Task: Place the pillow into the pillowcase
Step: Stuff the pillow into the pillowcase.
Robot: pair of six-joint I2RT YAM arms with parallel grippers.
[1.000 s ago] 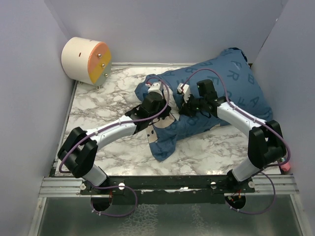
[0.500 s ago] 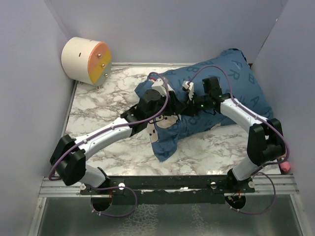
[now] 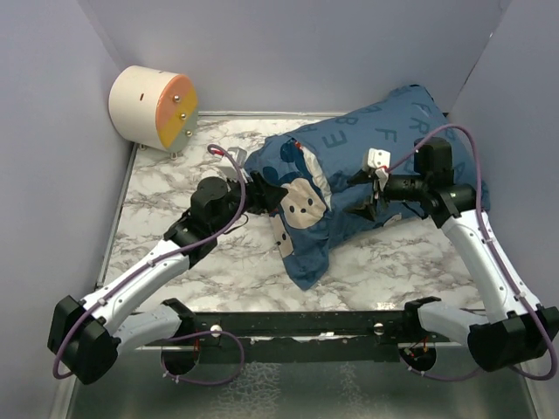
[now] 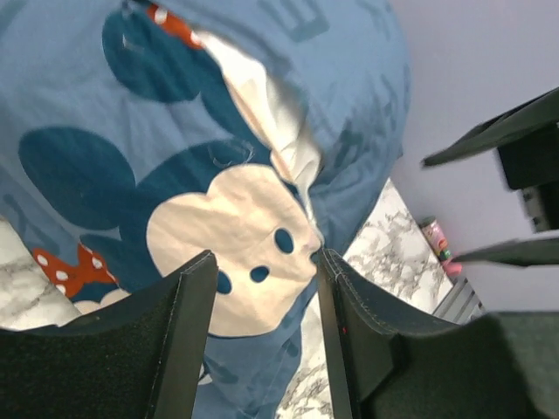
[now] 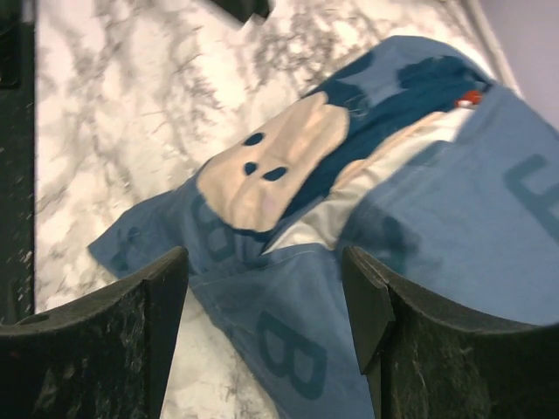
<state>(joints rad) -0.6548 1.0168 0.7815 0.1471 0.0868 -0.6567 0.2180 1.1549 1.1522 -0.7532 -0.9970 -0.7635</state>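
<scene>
The blue pillowcase (image 3: pixel 384 161) with letters and mouse faces lies bulging at the table's middle and back right. Its loose end (image 3: pixel 307 253) trails toward the near edge. The pillow is almost all hidden inside; a white strip (image 4: pixel 284 144) shows along a fold, and the same strip (image 5: pixel 336 214) shows in the right wrist view. My left gripper (image 3: pixel 262 194) stands open just left of the case, with the mouse face (image 4: pixel 231 240) beyond its fingers (image 4: pixel 266 257). My right gripper (image 3: pixel 371 199) hangs open over the case's near side, and nothing sits between its jaws (image 5: pixel 264 257).
A cream cylinder with an orange face (image 3: pixel 150 106) leans in the back left corner. Lilac walls close in the marble table (image 3: pixel 166 188) on three sides. A small pink item (image 4: pixel 434 237) lies at the right edge. A black rail (image 3: pixel 306 325) runs along the near edge.
Both grippers opened and let go of the pillowcase. The left arm drew back to the left and the right arm to the right, uncovering the mouse-face part of the case.
</scene>
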